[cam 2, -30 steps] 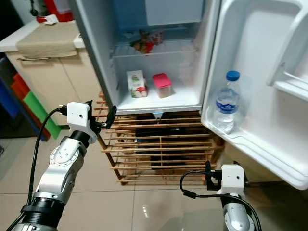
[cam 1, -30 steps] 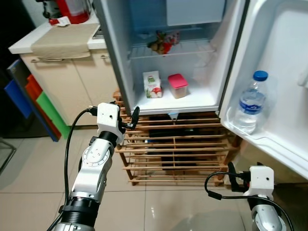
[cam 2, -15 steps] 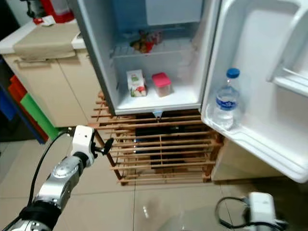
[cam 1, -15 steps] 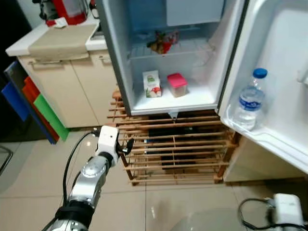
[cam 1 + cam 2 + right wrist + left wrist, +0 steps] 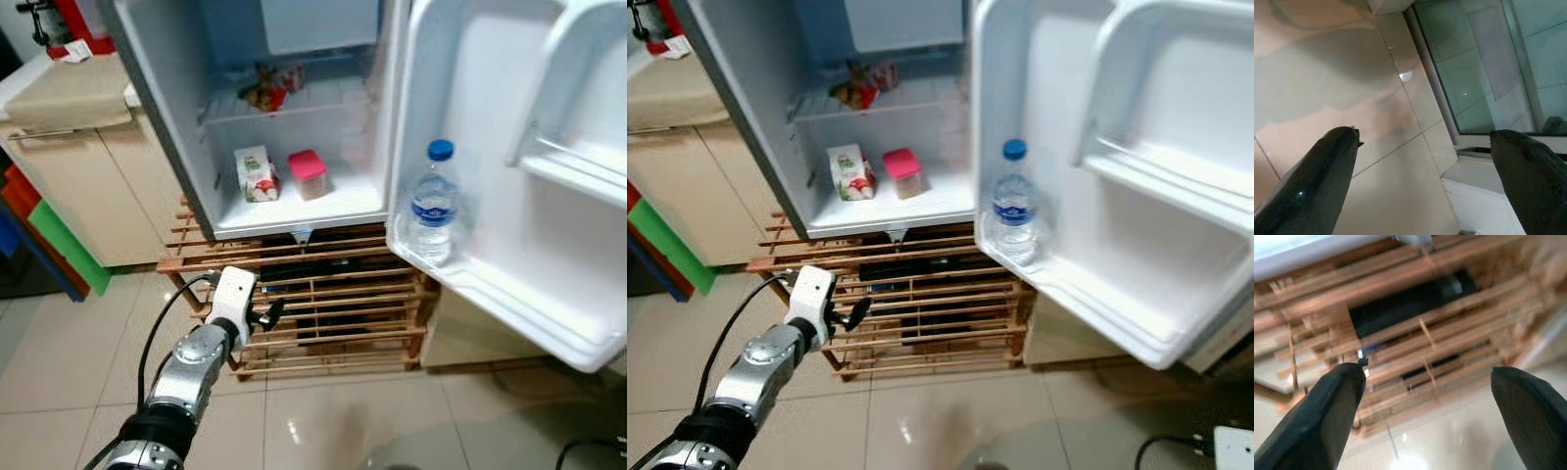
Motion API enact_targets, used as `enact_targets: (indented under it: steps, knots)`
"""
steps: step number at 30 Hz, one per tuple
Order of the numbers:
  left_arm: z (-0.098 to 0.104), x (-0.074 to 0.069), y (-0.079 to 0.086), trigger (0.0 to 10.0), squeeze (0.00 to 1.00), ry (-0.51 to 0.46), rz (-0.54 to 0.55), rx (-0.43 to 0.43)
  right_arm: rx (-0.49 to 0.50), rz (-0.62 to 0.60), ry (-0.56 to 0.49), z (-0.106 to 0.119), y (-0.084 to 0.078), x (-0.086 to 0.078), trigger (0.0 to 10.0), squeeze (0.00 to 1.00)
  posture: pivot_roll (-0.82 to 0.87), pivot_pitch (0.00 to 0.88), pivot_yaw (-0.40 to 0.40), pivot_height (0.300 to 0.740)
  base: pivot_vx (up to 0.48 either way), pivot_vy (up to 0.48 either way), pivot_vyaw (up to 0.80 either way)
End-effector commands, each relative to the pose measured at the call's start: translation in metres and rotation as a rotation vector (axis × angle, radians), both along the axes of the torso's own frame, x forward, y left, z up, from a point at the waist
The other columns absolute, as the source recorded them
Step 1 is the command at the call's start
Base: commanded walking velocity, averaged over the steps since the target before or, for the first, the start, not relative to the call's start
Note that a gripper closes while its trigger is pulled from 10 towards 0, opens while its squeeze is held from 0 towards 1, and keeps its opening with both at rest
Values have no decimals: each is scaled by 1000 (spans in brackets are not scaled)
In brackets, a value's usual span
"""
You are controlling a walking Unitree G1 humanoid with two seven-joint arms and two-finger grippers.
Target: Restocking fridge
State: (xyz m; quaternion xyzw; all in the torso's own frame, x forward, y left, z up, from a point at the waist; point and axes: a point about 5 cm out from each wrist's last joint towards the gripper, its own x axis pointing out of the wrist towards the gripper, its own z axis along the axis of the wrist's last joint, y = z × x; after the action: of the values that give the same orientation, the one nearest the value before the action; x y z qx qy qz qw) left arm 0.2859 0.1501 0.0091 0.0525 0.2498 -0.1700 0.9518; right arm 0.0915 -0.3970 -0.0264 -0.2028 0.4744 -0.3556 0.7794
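Observation:
The fridge (image 5: 157, 117) stands open. On its floor sit a green-and-white carton (image 5: 256, 173) and a pink-lidded container (image 5: 308, 174), and snack packets (image 5: 263, 90) lie on the wire shelf above. A blue-capped water bottle (image 5: 431, 204) stands in the door's lower shelf. My left gripper (image 5: 266, 315) hangs low in front of the wooden rack, well below the fridge floor. The left wrist view has that gripper (image 5: 1427, 369) open and empty, facing the rack's slats. My right gripper (image 5: 1424, 132) is open and empty over floor tiles.
A slatted wooden rack (image 5: 333, 294) carries the fridge. The open door (image 5: 549, 245) juts out on the right at chest height. A beige cabinet (image 5: 69, 166) with coloured boards (image 5: 49, 235) leaning on it is on the left. Glossy tile floor (image 5: 323, 421) lies in front.
The camera has swung right, so the fridge sits further left. My left arm has dropped from the fridge's bottom edge to rack height. My right arm has sunk almost out of the eye views.

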Motion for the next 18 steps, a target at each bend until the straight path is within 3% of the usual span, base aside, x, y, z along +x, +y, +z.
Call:
enact_targets:
  steps: [1,4,6,7,8,10,11,12,13,14,18]
  knots:
    - [-5,-1,12,10000,0,53,24,53,8,-33,-5,0,-1,0,10000,0,-183,0,122,740,0,0,0]
    - [-22,-11,23,10000,0,181,31,126,-76,-82,-67,16,-16,4,10000,0,-185,0,124,740,0,0,0]
    - [-28,-15,28,10000,0,227,21,164,-137,-99,-107,27,-25,9,10000,0,-186,0,125,740,0,0,0]
    - [-36,-23,32,10000,0,273,-31,248,-211,-114,-161,43,-36,17,10000,0,-186,0,125,740,0,0,0]
    - [-36,-23,32,10000,0,273,-31,248,-211,-114,-161,43,-36,17,10000,0,-186,0,125,740,0,0,0]
    - [-48,-36,40,10000,0,331,-191,429,-298,-128,-225,63,-47,29,10000,0,-188,0,130,740,0,0,0]
    - [-48,-36,40,10000,0,331,-191,429,-298,-128,-225,63,-47,29,10000,0,-188,0,130,740,0,0,0]
    - [-53,-44,44,10000,0,344,-280,528,-319,-135,-252,70,-51,33,10000,0,-188,0,130,740,0,0,0]
    - [-63,-59,55,10000,0,376,-408,690,-344,-146,-298,79,-55,40,10000,0,-190,0,130,740,0,0,0]
    - [-67,-65,59,10000,0,399,-446,738,-347,-150,-318,83,-56,43,10000,0,-190,0,130,740,0,0,0]
    - [-77,-82,64,10000,0,479,-470,735,-304,-124,-410,89,-53,58,10000,0,-204,0,136,740,0,0,0]
